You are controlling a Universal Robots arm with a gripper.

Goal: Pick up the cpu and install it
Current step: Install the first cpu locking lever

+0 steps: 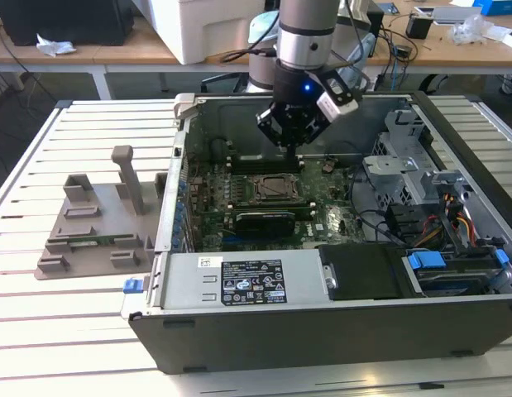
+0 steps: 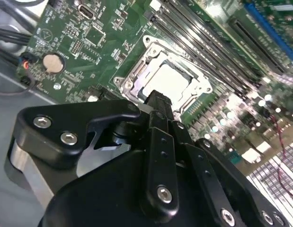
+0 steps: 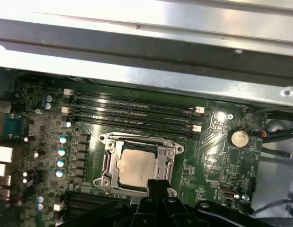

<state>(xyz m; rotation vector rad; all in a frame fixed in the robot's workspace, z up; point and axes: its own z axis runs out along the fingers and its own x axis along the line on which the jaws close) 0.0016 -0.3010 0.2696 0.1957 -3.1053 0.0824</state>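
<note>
Slatted white bench point(image 1: 40, 331) with an open computer case point(image 1: 322, 322) lying on it, desks and clutter sitting behind, so that's the setting. Starting at the hand point(image 1: 290, 147): it's hanging inside the case right over the motherboard point(image 1: 239, 219), and in both wrist views the black fingers point(image 2: 158, 101) are looking pressed together with nothing between them, tip sitting a few cm over the edge of the socket frame point(image 3: 139, 163). The cpu point(image 3: 137, 165) is already lying in that frame, silver top facing up, and it's reading as flat and square to me in both wrist views point(image 2: 167, 80), though I can't tell if it's fully seated on the contacts. What's worrying me: the fingertip is still a few cm above the frame, but any sideways drift once it's lower could nudge the chip crooked or scrape the bracket. Pushing down while it's slightly off would be bending pins, which is the expensive kind of mistake. The memory slots point(image 3: 132, 111) are running just beside the socket too, so a sloppy swing could be clipping those. Over on the exterior view's left the grey holder block point(image 1: 98, 227) is sitting right beside the case, but no trouble there.
</note>
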